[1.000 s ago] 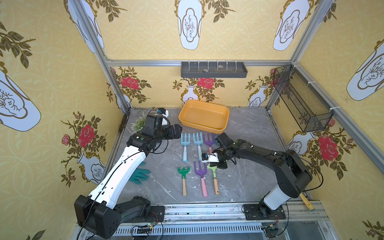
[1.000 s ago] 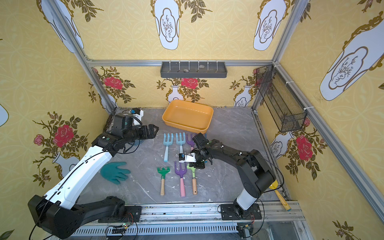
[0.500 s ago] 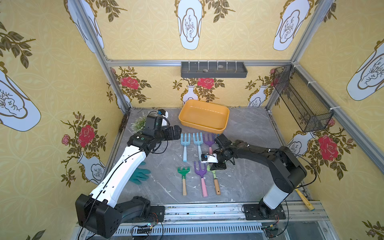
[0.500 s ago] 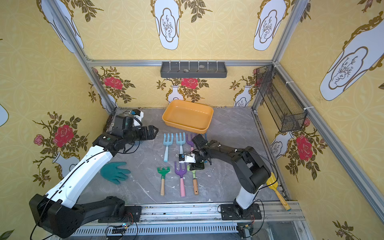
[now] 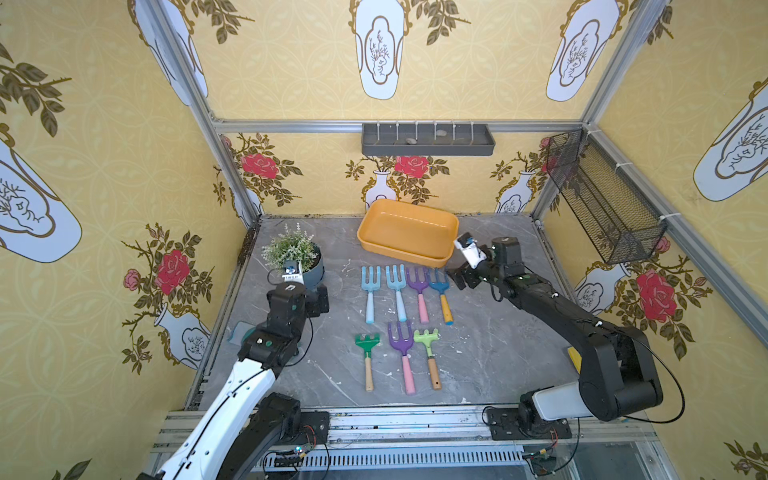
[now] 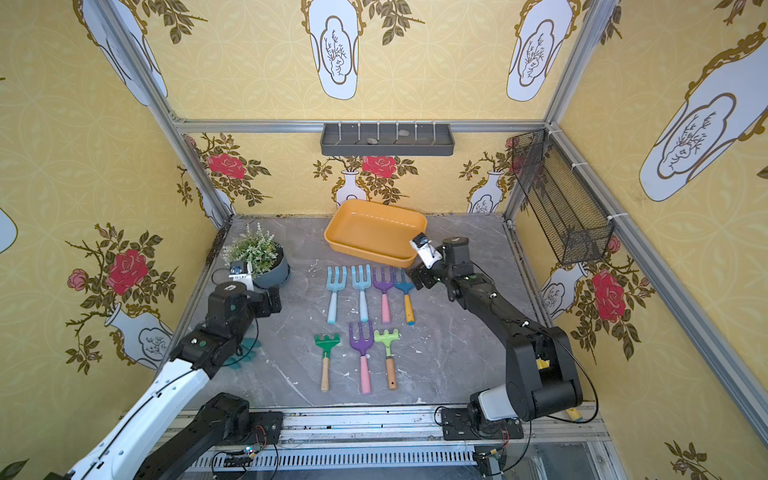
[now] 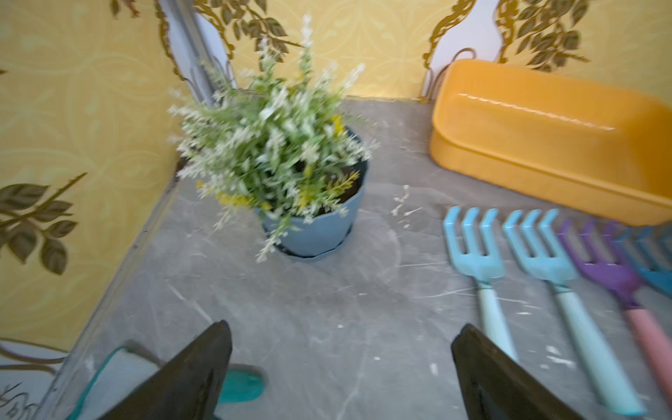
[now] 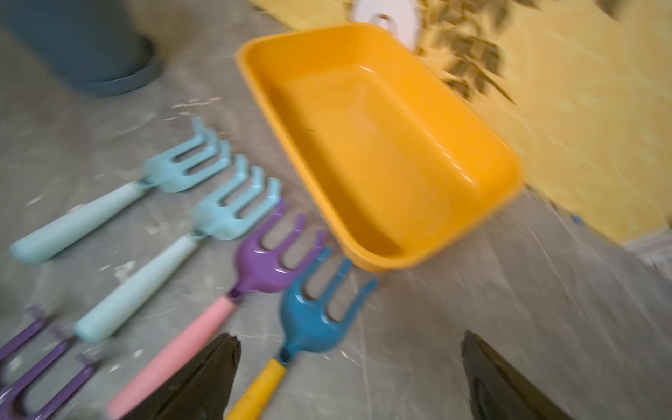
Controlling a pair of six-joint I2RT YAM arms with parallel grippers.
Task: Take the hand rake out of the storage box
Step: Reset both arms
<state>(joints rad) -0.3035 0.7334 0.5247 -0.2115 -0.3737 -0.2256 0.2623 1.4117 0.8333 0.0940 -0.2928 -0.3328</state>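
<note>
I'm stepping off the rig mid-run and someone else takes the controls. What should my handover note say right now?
Left gripper: jaws open, empty, above the table near the potted plant.
Right gripper: jaws open, empty, next to the blue hand rake with the yellow handle.
Storage box: at the back of the table, nothing in it.
Done: that rake and six other hand tools lie on the table in two rows in front of the box.
Left: probably only pulling both arms back.
</note>
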